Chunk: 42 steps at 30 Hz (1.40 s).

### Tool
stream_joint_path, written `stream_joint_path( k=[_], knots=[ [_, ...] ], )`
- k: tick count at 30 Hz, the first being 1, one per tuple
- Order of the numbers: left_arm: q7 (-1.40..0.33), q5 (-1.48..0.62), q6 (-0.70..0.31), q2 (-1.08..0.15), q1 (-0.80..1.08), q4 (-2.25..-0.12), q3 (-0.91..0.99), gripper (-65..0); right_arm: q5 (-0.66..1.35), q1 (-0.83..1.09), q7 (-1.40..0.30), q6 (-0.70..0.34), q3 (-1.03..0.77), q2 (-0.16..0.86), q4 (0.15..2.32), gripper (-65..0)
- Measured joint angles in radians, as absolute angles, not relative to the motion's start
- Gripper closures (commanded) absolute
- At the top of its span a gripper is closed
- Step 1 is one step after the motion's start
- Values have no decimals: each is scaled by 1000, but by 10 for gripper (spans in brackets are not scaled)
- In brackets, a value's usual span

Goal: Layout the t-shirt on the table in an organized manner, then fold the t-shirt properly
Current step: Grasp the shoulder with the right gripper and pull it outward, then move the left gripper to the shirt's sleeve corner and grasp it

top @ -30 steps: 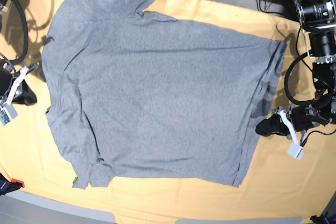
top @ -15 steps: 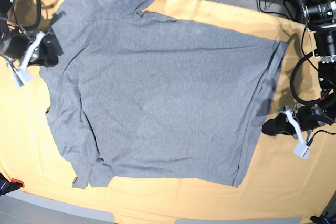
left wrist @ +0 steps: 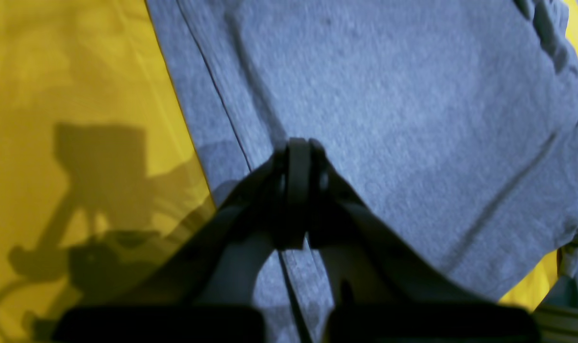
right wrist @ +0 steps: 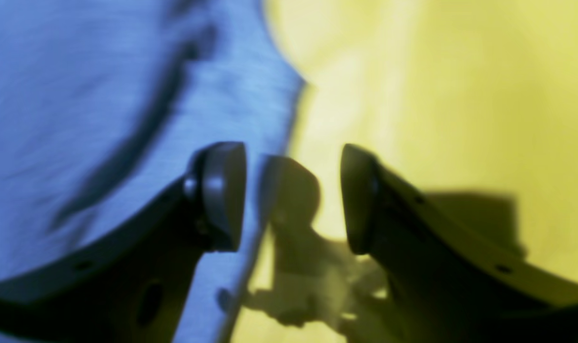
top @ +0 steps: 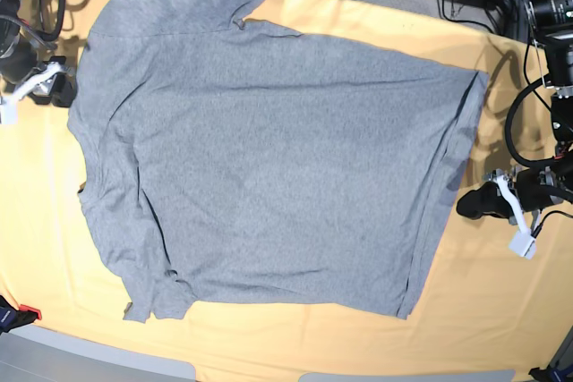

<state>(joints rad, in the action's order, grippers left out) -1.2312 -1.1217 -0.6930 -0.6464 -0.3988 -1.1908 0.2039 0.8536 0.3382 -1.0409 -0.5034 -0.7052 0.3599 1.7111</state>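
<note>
The t-shirt (top: pixel 269 167) lies flat on the table (top: pixel 501 310), unfolded; left gripper (left wrist: pixel 298 157) pinched empty, right gripper (right wrist: pixel 293 195) wide.

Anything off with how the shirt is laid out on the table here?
Mostly flat, but the t-shirt lies skewed on the table, and one sleeve near the front edge is bunched and folded under itself. A long crease also runs beside the hem. No damage is visible.
</note>
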Motion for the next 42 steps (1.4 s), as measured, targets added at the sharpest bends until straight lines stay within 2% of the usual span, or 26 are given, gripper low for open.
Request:
stream_joint_path(
  k=[5, 10, 13, 14, 16, 19, 26, 29, 32, 42],
  knots=[
    [-1231, -1127, -693, -654, -396, -1191, 204, 0, 936, 293, -1019, -552, -709, 358, 1557, -347],
    [-1231, -1148, -693, -654, -397, -1191, 204, 0, 1131, 218, -1148, -648, -709, 359, 1461, -347],
    [-1231, -1145, -693, -656, -393, -1191, 204, 0, 1146, 201, -1180, -668, -708, 356, 1456, -338],
    [-1231, -1145, -693, -656, -393, -1191, 204, 0, 1146, 199, -1180, -675, -708, 356, 1456, -318],
    [-1231, -1145, -693, -657, -394, -1191, 204, 0, 1145, 199, -1179, -685, -708, 357, 1456, -234],
    [-1231, -1146, -693, -656, -394, -1191, 204, 0, 1145, 199, -1176, -689, -708, 357, 1456, -5],
    [-1231, -1146, -693, -657, -394, -1191, 204, 0, 1143, 193, -1176, -689, -708, 382, 1459, 0],
    [-1231, -1146, -693, -660, -393, -1191, 204, 0, 1145, 194, -1225, -690, -731, 405, 1497, 0],
    [-1231, -1145, -693, -665, -394, -1191, 204, 0, 1146, 193, -1269, -691, -812, 408, 1512, 0],
    [-1231, -1146, -693, -663, -394, -1191, 204, 0, 1104, 306, -1254, -693, -1041, 421, 1512, 0]
  ],
)
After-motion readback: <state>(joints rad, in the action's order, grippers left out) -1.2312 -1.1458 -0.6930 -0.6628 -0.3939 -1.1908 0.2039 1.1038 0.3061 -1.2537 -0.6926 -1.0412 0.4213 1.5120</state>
